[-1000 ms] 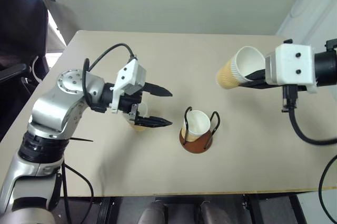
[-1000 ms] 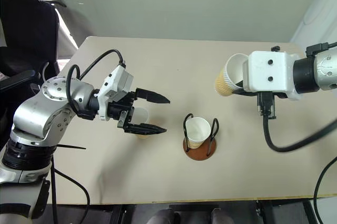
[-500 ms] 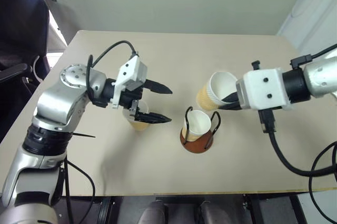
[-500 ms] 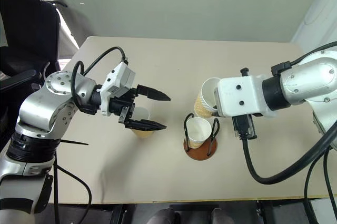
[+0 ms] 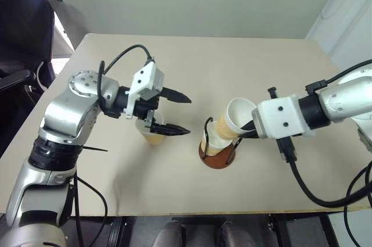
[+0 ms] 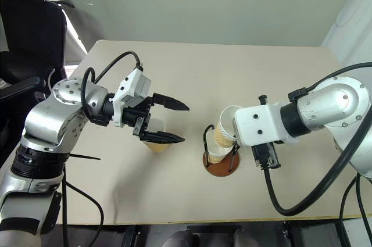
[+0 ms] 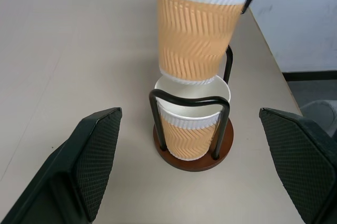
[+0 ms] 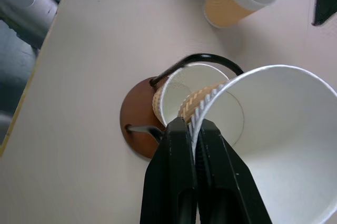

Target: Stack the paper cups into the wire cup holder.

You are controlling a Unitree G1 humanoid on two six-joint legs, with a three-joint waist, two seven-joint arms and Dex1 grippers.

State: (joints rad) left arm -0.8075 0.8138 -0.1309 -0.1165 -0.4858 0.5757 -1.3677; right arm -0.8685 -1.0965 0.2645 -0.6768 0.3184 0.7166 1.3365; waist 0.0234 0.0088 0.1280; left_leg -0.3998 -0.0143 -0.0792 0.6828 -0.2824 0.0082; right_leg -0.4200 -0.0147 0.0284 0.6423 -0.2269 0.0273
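Right gripper (image 8: 192,129) is pinched on the rim of a paper cup (image 5: 231,118), holding it tilted with its base just over the mouth of the cup (image 7: 190,129) already seated in the wire cup holder (image 7: 194,156) mid-tabletop (image 5: 244,61). Left gripper (image 5: 181,114) is spread wide, holding nothing, above the third cup (image 5: 152,135), which stands upright to the holder's left.

The wire cup holder (image 5: 217,155) stands on the bench (image 5: 192,64) with one cup (image 7: 192,129) inside. A second cup (image 5: 233,119), tilted, sits directly above it. A third cup (image 5: 153,132) stands to the holder's left.
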